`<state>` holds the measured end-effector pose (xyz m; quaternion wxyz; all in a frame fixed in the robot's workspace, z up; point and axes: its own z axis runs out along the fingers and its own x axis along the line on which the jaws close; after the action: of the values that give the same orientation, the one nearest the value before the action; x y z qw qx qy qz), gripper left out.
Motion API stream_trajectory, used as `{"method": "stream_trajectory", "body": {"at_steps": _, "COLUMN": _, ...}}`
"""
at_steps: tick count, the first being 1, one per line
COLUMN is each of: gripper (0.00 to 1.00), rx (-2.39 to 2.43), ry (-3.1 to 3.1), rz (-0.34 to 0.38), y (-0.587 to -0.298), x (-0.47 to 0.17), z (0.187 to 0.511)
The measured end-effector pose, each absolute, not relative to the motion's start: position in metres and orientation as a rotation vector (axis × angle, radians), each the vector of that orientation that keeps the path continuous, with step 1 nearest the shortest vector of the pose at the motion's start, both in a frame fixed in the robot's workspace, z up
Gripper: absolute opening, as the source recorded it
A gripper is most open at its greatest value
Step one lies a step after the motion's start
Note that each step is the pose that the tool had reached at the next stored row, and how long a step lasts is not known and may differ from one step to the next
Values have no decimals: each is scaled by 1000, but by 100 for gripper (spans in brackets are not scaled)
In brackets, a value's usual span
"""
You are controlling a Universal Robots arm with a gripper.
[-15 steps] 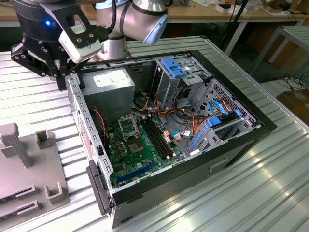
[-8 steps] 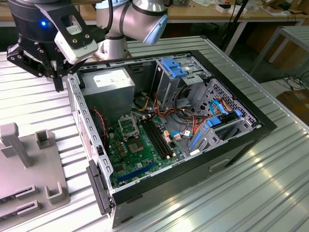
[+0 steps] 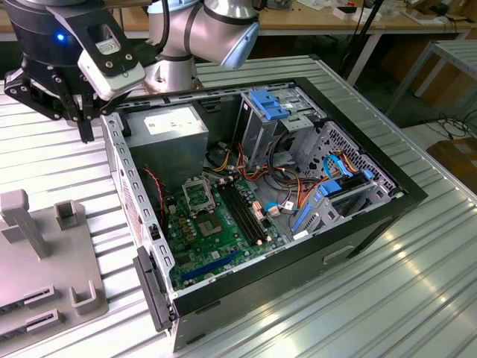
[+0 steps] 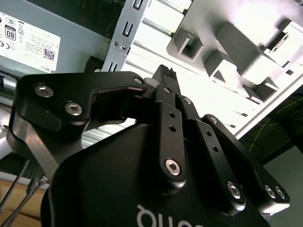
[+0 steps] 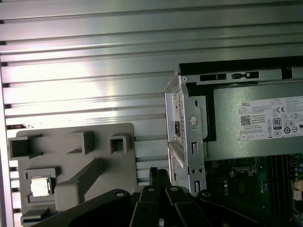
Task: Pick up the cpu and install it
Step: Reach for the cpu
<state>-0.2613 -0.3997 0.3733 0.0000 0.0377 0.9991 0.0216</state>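
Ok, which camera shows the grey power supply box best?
The exterior view: the power supply shows nearly whole, label up. The first wrist view cuts it at the picture's edge; the second wrist view catches its labelled corner.

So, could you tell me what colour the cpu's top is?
Plain silver-grey; the cpu shows best in the first wrist view.

Bright daylight; glare streaks the ribbed table (image 3: 417, 298); grey fixture (image 4: 246, 28) washes out white.

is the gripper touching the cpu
Apart. In the first wrist view the cpu sits in a pocket of the grey holder, while the gripper hangs clear of it, with bare holder surface between them.
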Motion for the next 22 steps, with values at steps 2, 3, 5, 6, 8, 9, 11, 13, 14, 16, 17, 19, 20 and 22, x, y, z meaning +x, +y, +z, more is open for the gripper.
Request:
{"method": "stream_trajectory", "body": {"at_steps": 2, "gripper": 11, "rx": 118, "ry": 3139, "rz": 68, "y": -400, "x": -262, "z": 373}}
{"method": "stream_trajectory", "body": {"at_steps": 3, "gripper": 11, "rx": 118, "ry": 3139, "rz": 68, "y": -400, "x": -263, "z": 373}}
{"method": "stream_trajectory", "body": {"at_steps": 5, "gripper": 11, "rx": 118, "ry": 3140, "rz": 68, "y": -400, "x": -263, "z": 373}}
{"method": "stream_trajectory", "body": {"at_steps": 6, "gripper": 11, "rx": 119, "ry": 3140, "rz": 68, "y": -400, "x": -264, "z": 373}}
{"method": "stream_trajectory", "body": {"at_steps": 8, "gripper": 11, "rx": 119, "ry": 3140, "rz": 68, "y": -400, "x": -265, "z": 373}}
{"method": "stream_trajectory", "body": {"at_steps": 9, "gripper": 11, "rx": 119, "ry": 3141, "rz": 68, "y": -400, "x": -265, "z": 373}}
{"method": "stream_trajectory", "body": {"at_steps": 11, "gripper": 11, "rx": 119, "ry": 3141, "rz": 68, "y": -400, "x": -266, "z": 373}}
{"method": "stream_trajectory", "body": {"at_steps": 13, "gripper": 11, "rx": 119, "ry": 3141, "rz": 68, "y": -400, "x": -267, "z": 373}}
{"method": "stream_trajectory", "body": {"at_steps": 14, "gripper": 11, "rx": 119, "ry": 3142, "rz": 68, "y": -400, "x": -267, "z": 373}}
{"method": "stream_trajectory", "body": {"at_steps": 16, "gripper": 11, "rx": 119, "ry": 3142, "rz": 68, "y": -400, "x": -268, "z": 372}}
{"method": "stream_trajectory", "body": {"at_steps": 17, "gripper": 11, "rx": 119, "ry": 3142, "rz": 68, "y": -400, "x": -269, "z": 372}}
{"method": "stream_trajectory", "body": {"at_steps": 19, "gripper": 11, "rx": 119, "ry": 3142, "rz": 68, "y": -400, "x": -269, "z": 372}}
{"method": "stream_trajectory", "body": {"at_steps": 20, "gripper": 11, "rx": 119, "ry": 3142, "rz": 68, "y": -400, "x": -270, "z": 372}}
{"method": "stream_trajectory", "body": {"at_steps": 22, "gripper": 11, "rx": 119, "ry": 3143, "rz": 68, "y": -400, "x": -271, "z": 372}}
